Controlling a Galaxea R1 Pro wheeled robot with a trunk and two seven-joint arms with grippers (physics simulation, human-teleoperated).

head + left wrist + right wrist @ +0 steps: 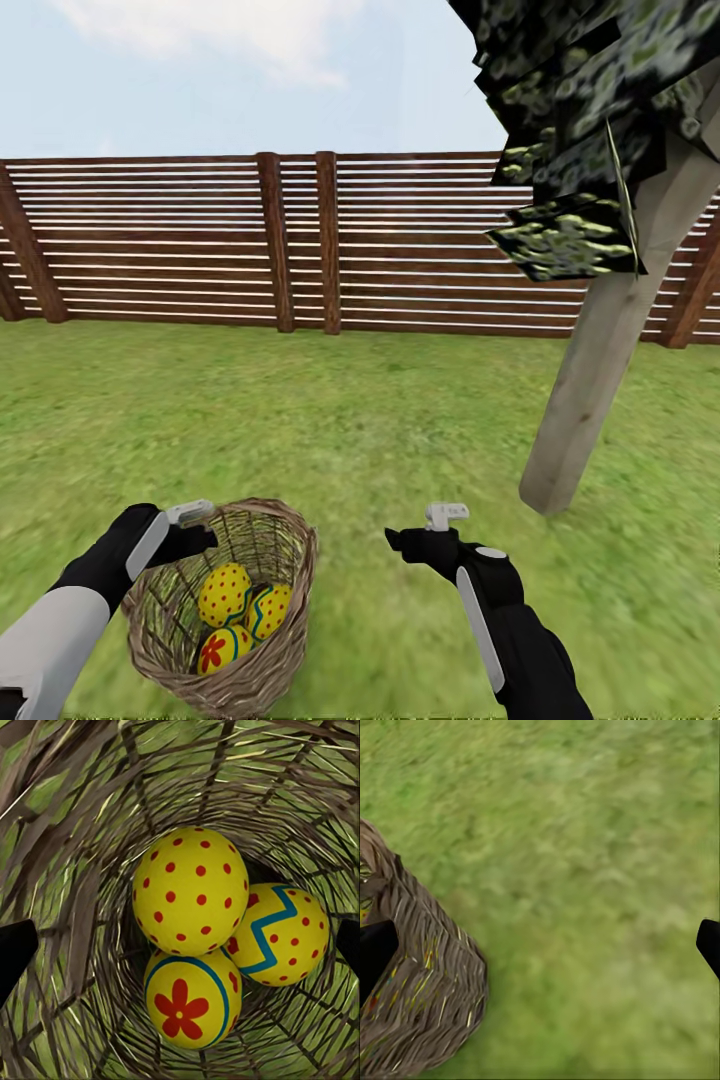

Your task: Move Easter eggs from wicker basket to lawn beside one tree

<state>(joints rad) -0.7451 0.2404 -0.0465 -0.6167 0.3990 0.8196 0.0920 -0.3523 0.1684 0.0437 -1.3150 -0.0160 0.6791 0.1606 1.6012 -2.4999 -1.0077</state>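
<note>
Left gripper (196,527): lower left, jaws spread wide over the wicker basket (285,540), holding nothing.
Easter eggs (224,594): all three inside basket; probably light, glossy, slippery; grasp dotted egg (190,890) across its middle.
Right gripper (425,533): lower centre, open, empty, above lawn (350,430).
Tree (600,350): right.

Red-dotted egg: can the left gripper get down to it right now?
Probably yes. The left gripper is open at the wicker basket rim, and the red-dotted egg lies uppermost with nothing covering it.
</note>
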